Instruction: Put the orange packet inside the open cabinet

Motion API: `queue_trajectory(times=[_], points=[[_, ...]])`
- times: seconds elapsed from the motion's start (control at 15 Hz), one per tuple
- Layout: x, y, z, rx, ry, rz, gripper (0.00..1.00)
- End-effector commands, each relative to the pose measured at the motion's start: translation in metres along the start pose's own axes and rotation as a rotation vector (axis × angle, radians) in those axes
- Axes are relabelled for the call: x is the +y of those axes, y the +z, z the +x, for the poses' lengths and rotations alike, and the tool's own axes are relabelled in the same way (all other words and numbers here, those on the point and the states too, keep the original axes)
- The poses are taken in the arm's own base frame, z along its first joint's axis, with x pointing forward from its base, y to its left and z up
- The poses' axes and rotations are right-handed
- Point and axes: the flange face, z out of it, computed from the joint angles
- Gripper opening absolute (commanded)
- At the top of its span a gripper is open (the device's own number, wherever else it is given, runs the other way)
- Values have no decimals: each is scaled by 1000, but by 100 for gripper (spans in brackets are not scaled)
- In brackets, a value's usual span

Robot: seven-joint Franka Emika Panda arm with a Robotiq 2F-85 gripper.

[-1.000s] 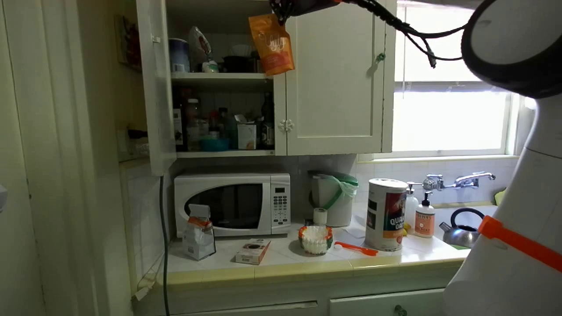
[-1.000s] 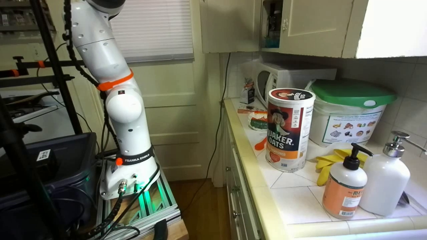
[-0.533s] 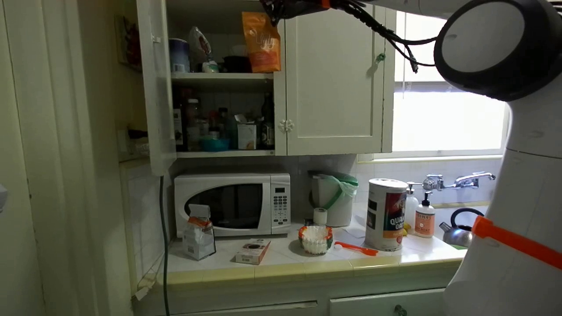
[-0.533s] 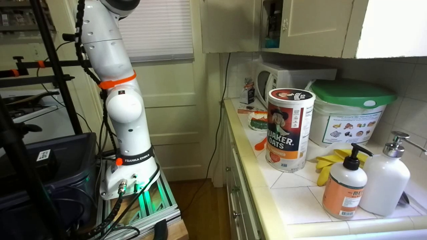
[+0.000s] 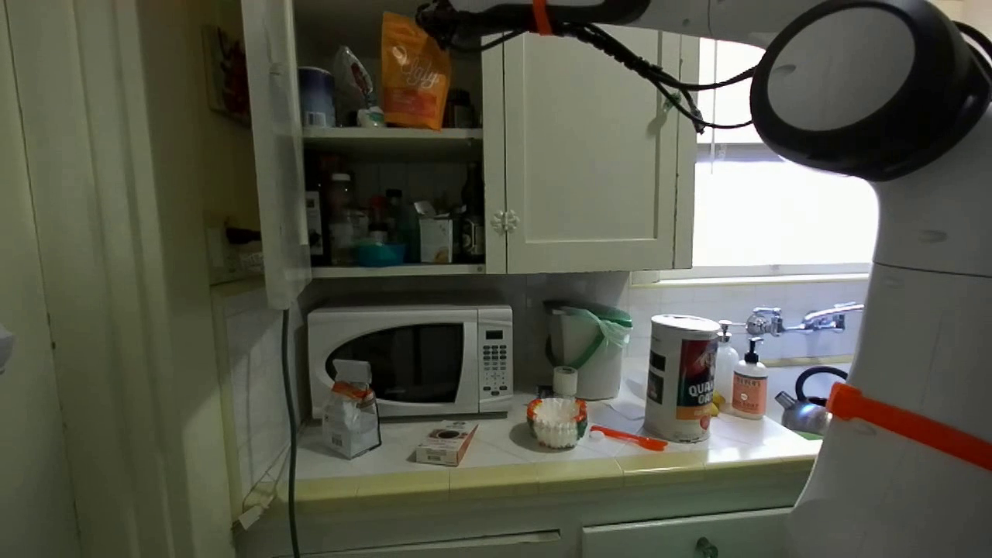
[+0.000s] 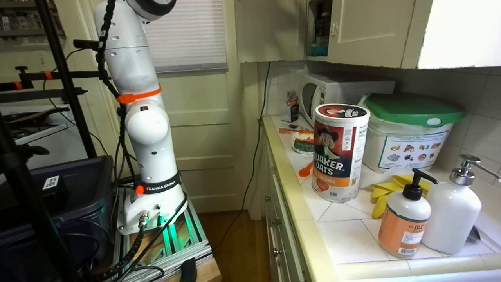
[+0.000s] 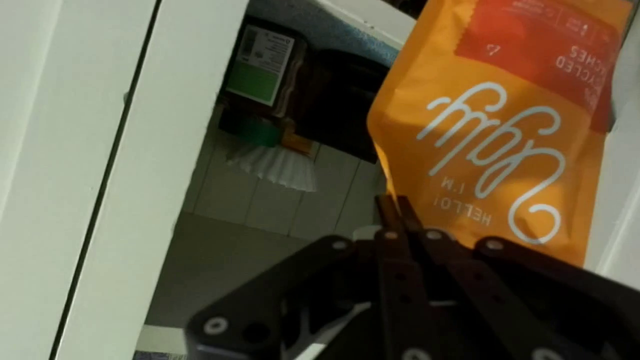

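1. In an exterior view: soft crinkled orange pouch, hanging before the upper shelf of the white wooden wall cabinet with panelled doors; black jointed gripper at its 1 o'clock. Whether past the shelf lip: cannot tell. Held high, presumably so its base clears that lip.
2. In an exterior view: cabinet interior, a narrow slot at 9 o'clock from the closed door; pouch and gripper out of frame. Only here: white robot arm's base.
3. Wrist view: jaws pinched on the pouch's top edge near a corner; body toward 2 o'clock. Edge hold likely leaves its bottom free for standing. Also here: white fluted paper stack, 10 o'clock.
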Motion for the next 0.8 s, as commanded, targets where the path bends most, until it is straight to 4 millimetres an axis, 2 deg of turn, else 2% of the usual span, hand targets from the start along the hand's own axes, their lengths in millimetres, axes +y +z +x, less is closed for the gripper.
queue_trajectory(times=[0.0,0.2,0.73], points=[[7,12,15,66,52,-118,0],[14,27,17,91,94,-197,0],[7,52,29,227,200,-314,0]])
